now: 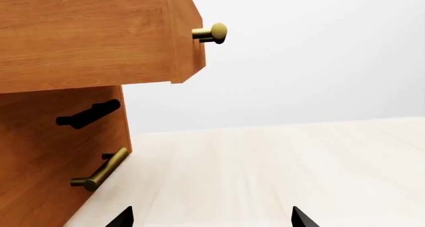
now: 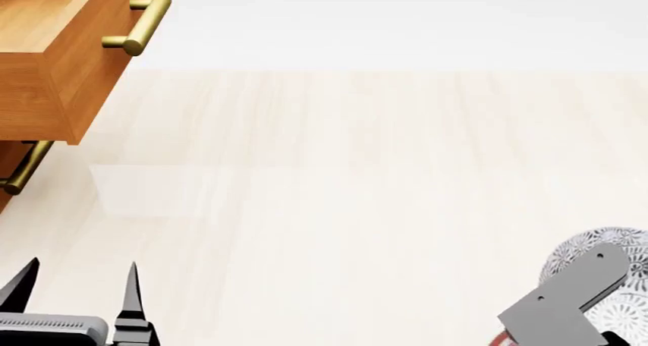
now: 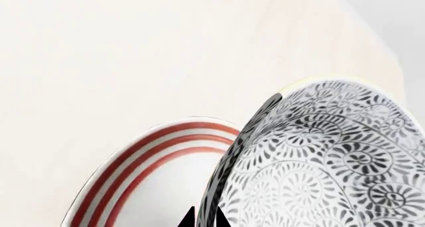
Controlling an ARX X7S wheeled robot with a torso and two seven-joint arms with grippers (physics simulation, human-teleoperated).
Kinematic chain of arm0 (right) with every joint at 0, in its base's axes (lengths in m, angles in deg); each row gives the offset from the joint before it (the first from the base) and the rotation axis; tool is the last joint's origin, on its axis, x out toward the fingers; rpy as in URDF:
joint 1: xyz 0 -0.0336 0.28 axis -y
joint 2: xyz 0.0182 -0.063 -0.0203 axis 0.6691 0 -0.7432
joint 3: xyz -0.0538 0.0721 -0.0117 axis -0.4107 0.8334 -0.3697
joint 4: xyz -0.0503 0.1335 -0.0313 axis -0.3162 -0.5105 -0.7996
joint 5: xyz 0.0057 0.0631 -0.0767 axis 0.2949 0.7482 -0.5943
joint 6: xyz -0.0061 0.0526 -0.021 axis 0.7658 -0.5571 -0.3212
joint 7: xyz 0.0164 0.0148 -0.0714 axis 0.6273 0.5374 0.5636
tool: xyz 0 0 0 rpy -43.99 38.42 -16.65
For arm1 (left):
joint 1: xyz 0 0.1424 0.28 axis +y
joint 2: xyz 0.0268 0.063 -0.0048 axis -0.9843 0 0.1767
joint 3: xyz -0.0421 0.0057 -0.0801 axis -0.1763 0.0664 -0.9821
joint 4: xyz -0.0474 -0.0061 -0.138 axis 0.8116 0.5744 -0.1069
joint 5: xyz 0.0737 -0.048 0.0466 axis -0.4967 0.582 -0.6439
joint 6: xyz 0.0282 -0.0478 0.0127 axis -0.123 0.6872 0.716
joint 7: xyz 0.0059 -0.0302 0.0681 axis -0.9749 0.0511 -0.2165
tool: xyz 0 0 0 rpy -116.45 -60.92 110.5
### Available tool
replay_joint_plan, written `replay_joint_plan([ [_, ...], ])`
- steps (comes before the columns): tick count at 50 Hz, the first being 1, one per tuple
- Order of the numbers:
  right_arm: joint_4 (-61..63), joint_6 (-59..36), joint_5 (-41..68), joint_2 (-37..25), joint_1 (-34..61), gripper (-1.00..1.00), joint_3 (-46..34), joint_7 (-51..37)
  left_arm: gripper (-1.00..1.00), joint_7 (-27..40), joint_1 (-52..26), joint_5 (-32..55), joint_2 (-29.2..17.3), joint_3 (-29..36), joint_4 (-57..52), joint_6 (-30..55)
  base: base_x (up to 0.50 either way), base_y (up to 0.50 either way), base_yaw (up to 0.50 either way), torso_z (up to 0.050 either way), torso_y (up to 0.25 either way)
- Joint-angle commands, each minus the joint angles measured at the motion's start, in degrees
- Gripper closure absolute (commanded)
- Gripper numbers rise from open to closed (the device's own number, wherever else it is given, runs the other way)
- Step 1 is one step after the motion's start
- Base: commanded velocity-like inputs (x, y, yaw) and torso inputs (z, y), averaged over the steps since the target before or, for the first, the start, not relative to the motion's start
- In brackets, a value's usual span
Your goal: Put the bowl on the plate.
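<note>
Right wrist: bowl over plate

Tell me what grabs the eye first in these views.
The patterned bowl fills the right wrist view, its rim pinched by the right gripper, with the red-ringed plate just beyond it. In the head view, an open wooden drawer with a brass handle juts out at upper left.

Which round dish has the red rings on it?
The large flat white plate has red rings around its rim. The small deep bowl beside it has only grey-black flowers.
</note>
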Motion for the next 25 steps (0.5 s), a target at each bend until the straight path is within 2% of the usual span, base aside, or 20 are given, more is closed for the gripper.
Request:
replay_joint_plan([
  [1, -1.35, 3.17, -2.63, -1.07, -2.49, 1.00, -0.30, 0.89, -1.00, 0.16, -0.04, 0.10, -0.15, 0.18, -0.33, 0.28, 0.00, 0.00, 0.00, 0.000, 0.000],
  [25, -2.36, 10.66, -2.59, -3.35, -8.14, 1.00, -0.47, 0.96, -1.00, 0.20, -0.05, 0.35, -0.33, 0.41, -0.10, -0.05, 0.00, 0.00, 0.00, 0.000, 0.000],
])
